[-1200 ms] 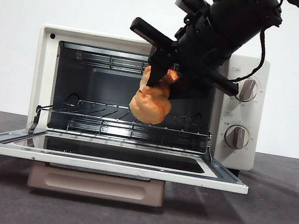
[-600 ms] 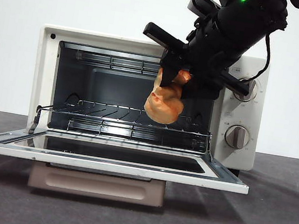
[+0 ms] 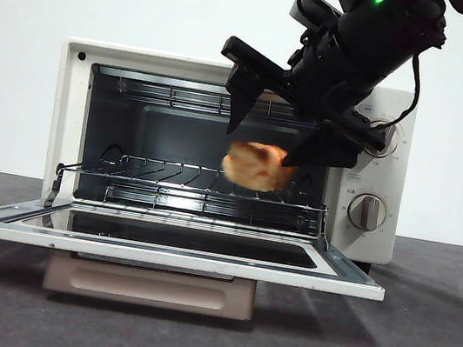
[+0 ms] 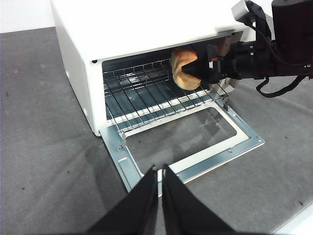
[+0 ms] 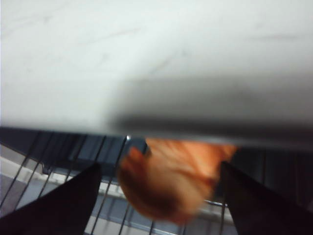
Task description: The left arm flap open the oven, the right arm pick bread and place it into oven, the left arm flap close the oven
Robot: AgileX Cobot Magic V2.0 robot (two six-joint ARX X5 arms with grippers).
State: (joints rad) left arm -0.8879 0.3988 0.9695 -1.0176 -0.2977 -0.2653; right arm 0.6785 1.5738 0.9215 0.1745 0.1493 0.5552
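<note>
Front view: the bulky black right gripper (image 3: 273, 145) hangs at the upper right of the oven mouth, its two flat jaws spread wide. The small golden-brown bread roll (image 3: 256, 166) sits blurred between and just below their tips, touching neither, above the wire rack (image 3: 168, 183) inside the cream-white boxy toaster oven (image 3: 372, 174). The glass door (image 3: 167, 247) lies flat and fully down, leaving the left half of the cavity free. In the left wrist view, the left gripper (image 4: 160, 172), jaws pressed together, hovers over the door's front edge
</note>
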